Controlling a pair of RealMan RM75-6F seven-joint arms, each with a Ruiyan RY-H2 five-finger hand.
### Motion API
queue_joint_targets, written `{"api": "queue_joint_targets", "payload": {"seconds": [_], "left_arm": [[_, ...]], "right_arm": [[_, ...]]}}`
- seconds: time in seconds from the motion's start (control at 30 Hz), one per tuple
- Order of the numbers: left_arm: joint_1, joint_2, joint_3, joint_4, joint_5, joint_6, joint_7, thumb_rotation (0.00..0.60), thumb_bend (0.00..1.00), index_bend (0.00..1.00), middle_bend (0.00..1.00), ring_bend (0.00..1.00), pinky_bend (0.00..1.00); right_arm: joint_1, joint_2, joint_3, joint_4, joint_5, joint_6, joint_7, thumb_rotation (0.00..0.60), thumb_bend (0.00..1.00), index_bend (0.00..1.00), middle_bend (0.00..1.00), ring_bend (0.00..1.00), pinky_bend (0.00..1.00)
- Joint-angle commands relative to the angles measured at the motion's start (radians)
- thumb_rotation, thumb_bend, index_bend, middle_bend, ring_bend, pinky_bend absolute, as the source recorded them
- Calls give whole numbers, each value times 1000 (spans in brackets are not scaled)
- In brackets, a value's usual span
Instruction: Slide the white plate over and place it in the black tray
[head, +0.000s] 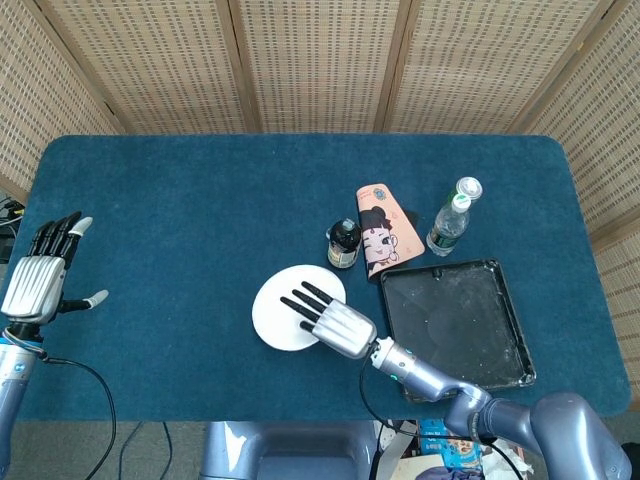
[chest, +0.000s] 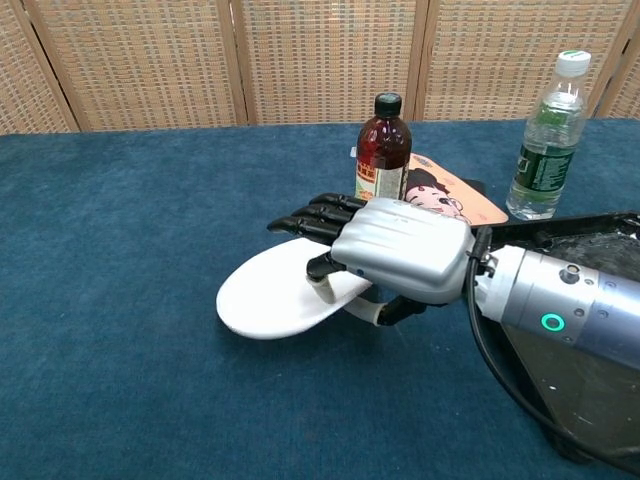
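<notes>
Now right hand (chest: 400, 255) grips white plate (chest: 270, 295); black tray (head: 455, 325) empty.

A folding screen of woven rattan panels (head: 320, 60) in light wooden frames stands behind the counter (head: 200, 220) and angles in along both of its sides. The counter is covered in dark teal cloth with rounded far corners. Light is even and bright, with soft shadows. Below the near edge, a grey base (head: 270, 455) and black cables (head: 95, 400) show.
</notes>
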Motion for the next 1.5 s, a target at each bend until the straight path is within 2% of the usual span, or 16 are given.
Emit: {"api": "queue_joint_targets", "payload": {"seconds": [0.03,0.33,0.57,0.73,0.97,1.17,1.5], "left_arm": [[1,0,-1,-2,2,1,0,600,0,0,0,0,0],[2,-1,-2,-2,4,-4,1,600,0,0,0,0,0],[1,-2,-3,0,6,-7,3,600,0,0,0,0,0],[1,-4,-2,1,8,-11,4,600,0,0,0,0,0],[-2,-12,6,4,21,-19,14,600,0,0,0,0,0],[-2,-18,10,-2,34,-15,26,600,0,0,0,0,0],[-3,-25,16,-13,49,-11,42,600,0,0,0,0,0]], "right_arm": [[3,4,-7,4,-5,4,0,600,584,676,0,0,0],[7,16,-18,5,-4,14,6,600,602,680,0,0,0],[12,65,-19,-16,-41,119,74,600,601,680,0,0,0],[-3,153,-15,-62,-57,215,131,600,601,680,0,0,0],[-68,326,-46,-143,-58,305,158,600,601,680,0,0,0],[-146,434,-75,-174,-49,390,201,600,601,680,0,0,0],[-240,521,-88,-164,-28,480,267,600,601,680,2,0,0]]}}
